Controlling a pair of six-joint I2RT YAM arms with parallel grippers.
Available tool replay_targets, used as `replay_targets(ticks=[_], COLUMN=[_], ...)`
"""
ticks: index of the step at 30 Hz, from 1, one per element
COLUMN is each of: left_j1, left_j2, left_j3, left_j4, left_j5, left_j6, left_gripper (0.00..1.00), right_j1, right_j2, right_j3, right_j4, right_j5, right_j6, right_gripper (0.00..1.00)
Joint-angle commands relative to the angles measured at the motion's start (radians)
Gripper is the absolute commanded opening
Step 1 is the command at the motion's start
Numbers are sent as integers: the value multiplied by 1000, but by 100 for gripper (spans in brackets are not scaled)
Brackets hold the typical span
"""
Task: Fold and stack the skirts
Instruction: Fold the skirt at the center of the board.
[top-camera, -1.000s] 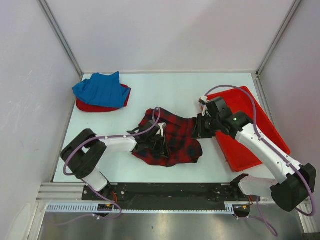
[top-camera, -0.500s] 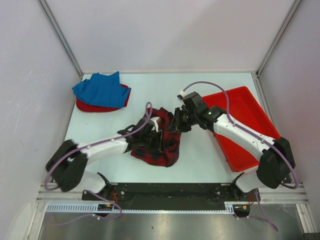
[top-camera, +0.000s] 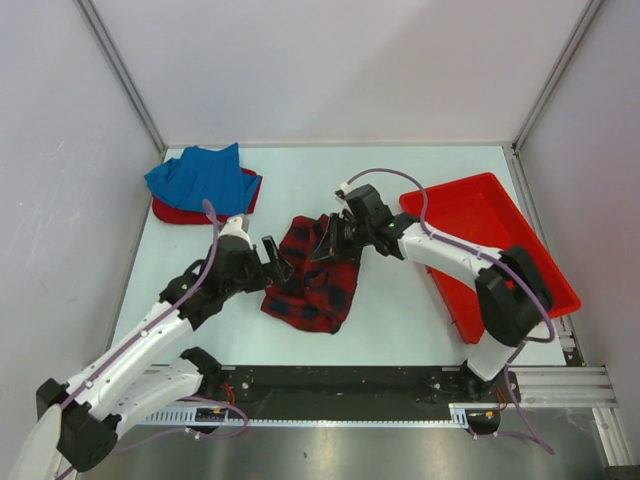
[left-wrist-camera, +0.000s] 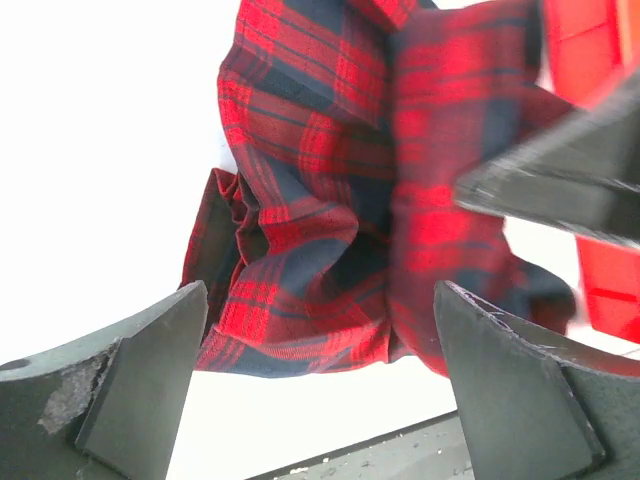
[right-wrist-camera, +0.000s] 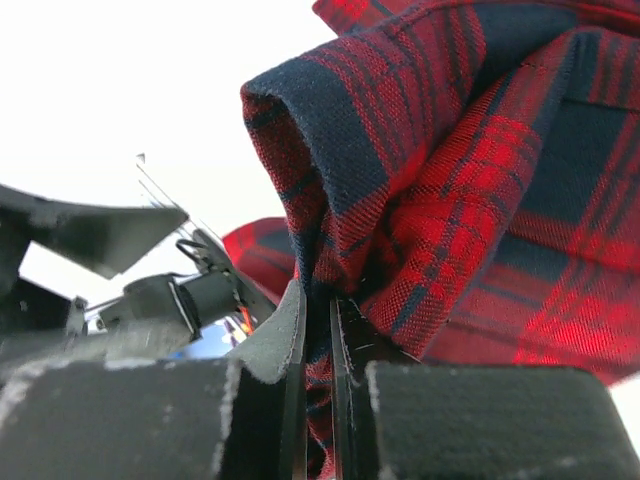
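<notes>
Pinching a fold of the soft red-and-navy plaid cloth skirt at frame centre, the right end effector is gripping it tightly while the left end effector is gaping wide, empty, just left of it.

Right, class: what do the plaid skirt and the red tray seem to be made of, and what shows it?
The plaid skirt looks like woven cloth, matte: visible weave, soft folds. The red tray is probably rigid plastic, slightly glossy: smooth floor, straight moulded rim.

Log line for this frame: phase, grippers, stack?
phase: folding plaid skirt | left gripper: open, beside it | right gripper: shut on plaid skirt | blue skirt atop red skirt, far left
</notes>
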Motion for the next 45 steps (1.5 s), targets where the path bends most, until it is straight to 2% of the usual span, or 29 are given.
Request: replay_targets(ticks=[1,3,8,11,12,13,14,16,17,19,20,22,23,25,28,34,40,44,45], left_j1=[5,5,5,5,5,5,5,5,5,5,4,1,-1,-21,-71,-144,-187,-187,-185], left_j2=[-54,-50,-18,-13,-13,-16,-17,-31,-39,-66,-74,-90,-90,-90,-93,-91,8,96,117], left_j3=[-51,-71,-92,-101,-101,-95,-94,-85,-82,-74,-71,-57,-51,-25,19,90,87,54,31], left_j4=[29,48,100,134,137,137,138,148,152,169,178,207,235,260,272,269,333,300,284], left_j5=[14,45,143,163,169,174,180,203,206,223,235,296,321,366,357,341,393,364,325], left_j6=[-14,-8,-6,-11,-3,-1,0,5,8,6,6,20,20,26,42,49,43,32,29], left_gripper=[100,100,100,100,100,100,100,100,99,100,100,100,100,100,100,100,100,100,100], right_j1=[10,13,32,36,35,36,35,35,33,27,22,4,-2,-16,-54,-136,-169,-134,-107], right_j2=[93,153,270,314,322,327,327,320,316,291,282,259,235,195,129,38,-11,41,59], right_j3=[54,62,103,120,131,140,157,174,189,201,209,243,252,263,254,218,128,115,115], right_j4=[241,326,386,397,379,371,351,339,333,330,310,273,197,146,51,-73,-94,-74,-69], right_j5=[-105,-113,-101,-79,-81,-73,-64,-66,-75,-102,-110,-119,-112,-57,-15,-28,-26,-84,-96], right_j6=[84,113,140,131,118,105,98,73,68,55,44,-3,-22,-80,-111,-205,-257,-304,-359], right_gripper=[0,0,3,13,26,33,49,60,71,84,100,100,100,100,100,100,100,100,100])
